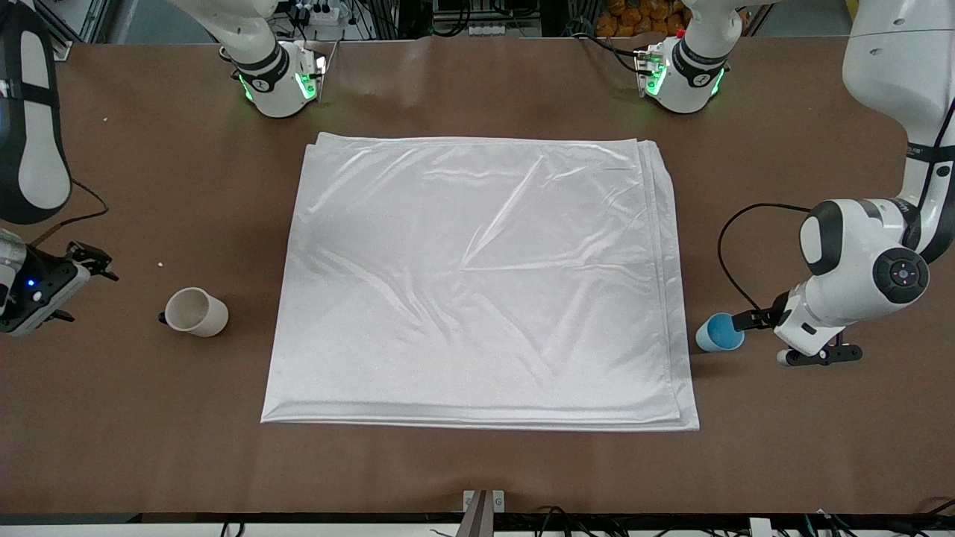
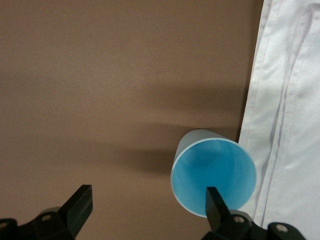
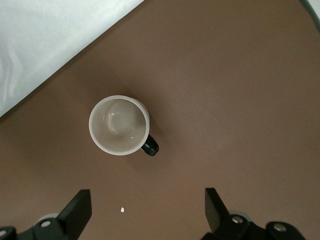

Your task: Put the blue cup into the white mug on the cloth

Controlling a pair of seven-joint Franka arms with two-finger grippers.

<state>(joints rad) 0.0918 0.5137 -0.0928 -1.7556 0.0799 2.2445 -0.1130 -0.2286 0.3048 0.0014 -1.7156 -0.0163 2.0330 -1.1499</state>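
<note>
Front view says I've barely started: blue cup [image 1: 720, 333] and white mug [image 1: 196, 312] sit on the bare surface [image 1: 477, 462] at opposite ends of the cloth [image 1: 477, 283]. Left pincer [image 1: 753, 321] is spread wide beside the cup, right pincer [image 1: 93, 265] spread wide near the mug, nothing gripped.

Brown matte bench [image 1: 477, 470] fills almost the whole front view, surface plain with faint scuffs. A tiny white crumb [image 1: 160, 263] lies on it toward the right arm's end; same speck shows in the right wrist view. Soft overhead light gives a pale glare patch [image 1: 406, 74] along the bench's top edge. Above that edge: dark clutter, cables, a white power strip [image 1: 322, 12], something orange [image 1: 634, 16]. At the bench's near edge, a small metal bracket [image 1: 482, 501] and loose black cables [image 1: 567, 518].
</note>
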